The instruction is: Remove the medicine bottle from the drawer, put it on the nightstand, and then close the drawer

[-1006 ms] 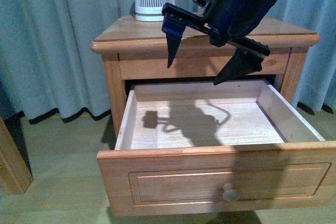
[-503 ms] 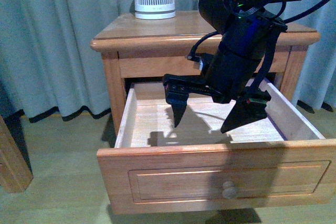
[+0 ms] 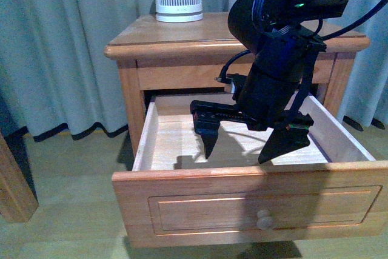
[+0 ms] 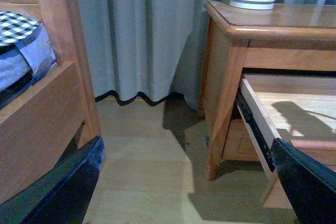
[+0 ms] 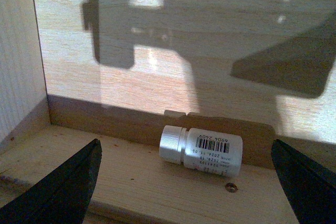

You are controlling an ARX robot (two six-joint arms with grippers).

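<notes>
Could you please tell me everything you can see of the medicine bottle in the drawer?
The medicine bottle is a small white plastic cylinder with a ribbed white cap and a barcode label. It lies on its side on the drawer's pale wood, along an inner wall, partly in shadow. The right gripper's open fingers flank it without touching.

Strong light from above throws the hard-edged shadow of the right gripper (image 3: 236,158) across the floor of the drawer (image 5: 210,77). The front view looks bluish. Both wrist views are soft, with dark fingers (image 5: 63,192) blurred in the lower corners.
</notes>
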